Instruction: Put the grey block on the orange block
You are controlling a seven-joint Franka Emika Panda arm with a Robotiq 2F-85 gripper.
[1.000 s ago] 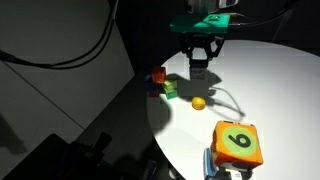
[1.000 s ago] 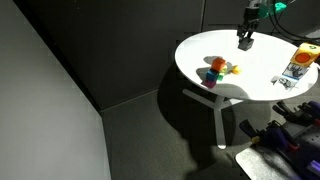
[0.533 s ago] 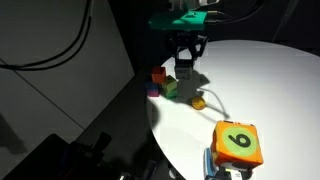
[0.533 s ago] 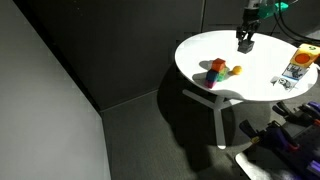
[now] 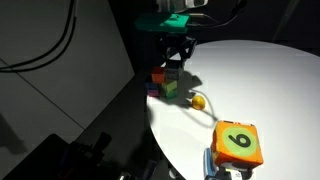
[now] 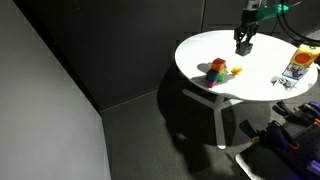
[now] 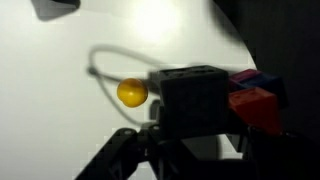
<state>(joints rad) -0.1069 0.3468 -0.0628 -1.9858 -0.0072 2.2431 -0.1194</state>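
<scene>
**Carry leg: grey block held up, not yet over the orange block**

- Claw (image 5: 177,60): shut onto the grey block (image 7: 195,95). In the wrist view the block fills the gap between the two fingers. It looks clear of the table, though the shadow makes the underside hard to read.
- Position: in an exterior view the claw hangs near the table's edge, above the cluster of small pieces. It is close to the orange block (image 5: 158,76) but not centred over it. From the wrist, the orange block (image 7: 255,105) sits off to one side of the held block, not beneath it.
- Step, as I judge it: the transport is nearly done and the placing has not started.
- Next move: I would slide sideways until the grey block covers the orange one, square the faces, and lower until they touch. Only then would I let the fingers part. The neighbours are tight against the target, so the descent must be straight.
- Count:
  - one grey block
  - one orange block
  - one green cube (image 5: 170,89)
  - one blue block (image 7: 263,80), with a magenta piece (image 7: 243,76) beside it
  - one yellow ball (image 5: 198,101)
  - one large die (image 5: 238,143) marked 6, well apart from the cluster
- All of these but the grey block rest on the round white table (image 5: 270,80), the orange block stacked on other pieces.
</scene>
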